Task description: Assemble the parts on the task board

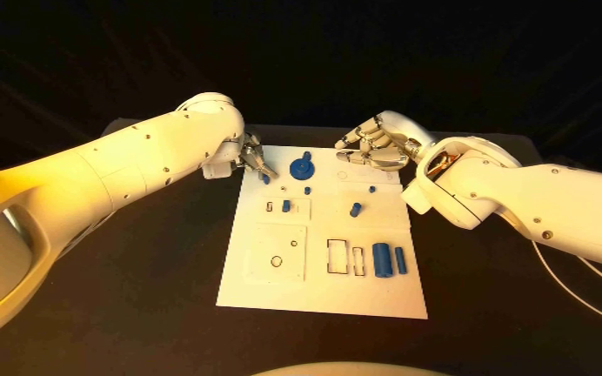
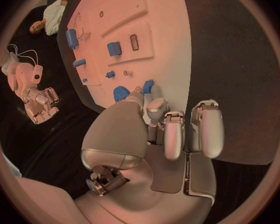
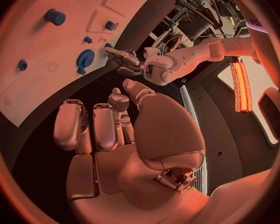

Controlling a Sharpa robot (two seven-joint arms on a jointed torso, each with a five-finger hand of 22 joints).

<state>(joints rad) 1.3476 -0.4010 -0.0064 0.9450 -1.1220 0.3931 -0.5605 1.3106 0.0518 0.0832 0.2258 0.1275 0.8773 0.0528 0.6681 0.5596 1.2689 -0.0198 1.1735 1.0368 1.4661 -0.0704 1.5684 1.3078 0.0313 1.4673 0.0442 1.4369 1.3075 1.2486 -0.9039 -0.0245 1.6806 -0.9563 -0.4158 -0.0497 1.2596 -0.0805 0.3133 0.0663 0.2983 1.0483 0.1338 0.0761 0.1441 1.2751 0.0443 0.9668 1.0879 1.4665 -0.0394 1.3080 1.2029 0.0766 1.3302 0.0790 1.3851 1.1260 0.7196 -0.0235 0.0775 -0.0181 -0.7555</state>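
**Two hands at the far end of the board**

While the black tabletop (image 1: 150, 306) carries one white task board (image 1: 326, 293), two hands sit at its far end. The left hand (image 1: 255, 160) is closing on a small blue peg (image 1: 264, 178) at the board's far left corner, just beside the single blue gear (image 1: 301, 167). The right hand (image 1: 372, 148) hovers over the far right corner, fingers curled, holding nothing. One blue cylinder (image 1: 383, 259) lies beside one thin blue bar (image 1: 400, 259) near the front (smaller blue pieces dot the middle). Seen from the left wrist, the peg (image 2: 148, 86) is near the fingertips (image 2: 137, 91).
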